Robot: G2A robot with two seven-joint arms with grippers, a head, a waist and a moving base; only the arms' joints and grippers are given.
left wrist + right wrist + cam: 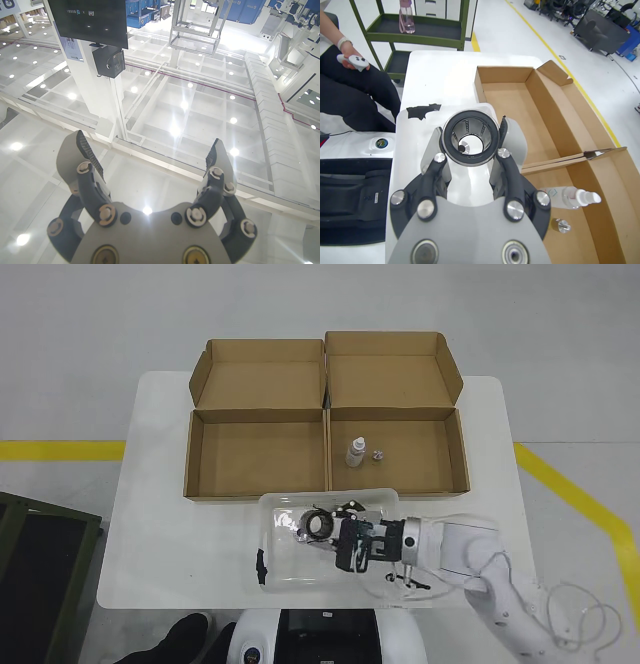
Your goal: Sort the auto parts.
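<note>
My right gripper (471, 132) is shut on a dark metal ring-shaped sleeve (470, 138), one finger on each side of it. From the top, this gripper (335, 534) holds the sleeve (318, 524) over the clear plastic tray (300, 574) at the table's front. A small dark part (350, 507) lies near the tray's middle. A white spray bottle (356, 451) and a small metal part (377, 453) lie in the right cardboard box (420, 459). My left gripper (148, 138) points up at the ceiling, open and holding nothing.
The left cardboard box (256, 456) stands beside the right one, both with lids folded back. A strip of black tape (261, 567) sticks to the tray's left edge. A green cart (40, 564) stands left of the table.
</note>
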